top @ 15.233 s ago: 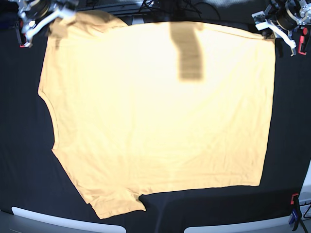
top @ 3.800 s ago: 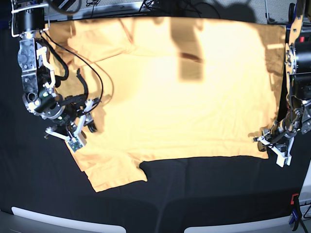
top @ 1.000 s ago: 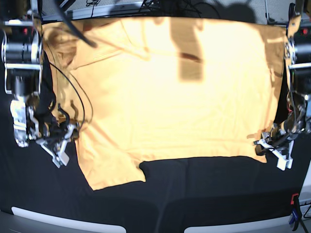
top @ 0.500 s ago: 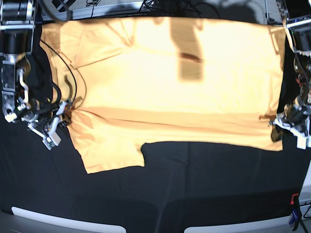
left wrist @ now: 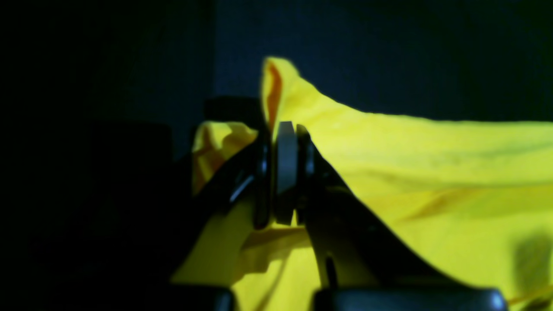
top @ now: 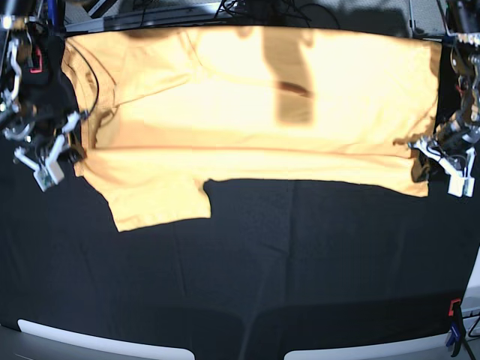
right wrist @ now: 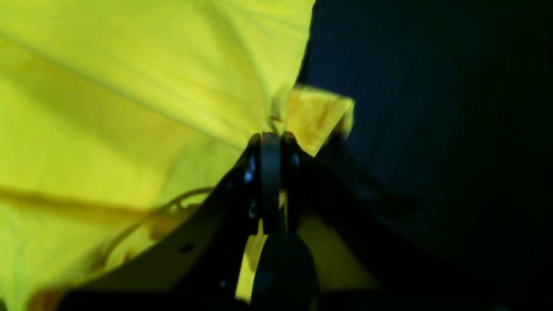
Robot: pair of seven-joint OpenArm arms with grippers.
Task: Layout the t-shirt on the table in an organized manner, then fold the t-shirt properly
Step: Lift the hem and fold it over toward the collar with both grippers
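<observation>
The pale yellow-orange t-shirt (top: 247, 97) lies across the far half of the black table (top: 300, 270). Its near part is folded back over itself, and one sleeve (top: 150, 199) sticks out at the near left. My right gripper (top: 69, 154), on the left of the base view, is shut on the shirt's edge by the sleeve. In the right wrist view the jaws pinch a fold of fabric (right wrist: 302, 116). My left gripper (top: 426, 156), on the right of the base view, is shut on the hem corner. In the left wrist view the jaws pinch the cloth (left wrist: 276, 86).
A red-and-blue clamp (top: 454, 309) sits at the table's near right edge and a red one (top: 34, 60) at the far left. Cables (top: 247, 9) run along the back edge. White strips (top: 97, 341) lie at the front edge. A dark shadow (top: 292, 90) falls on the shirt.
Both grippers have moved toward the far edge, carrying the shirt's near edge with them. The fold line has risen and more black table shows in front.
</observation>
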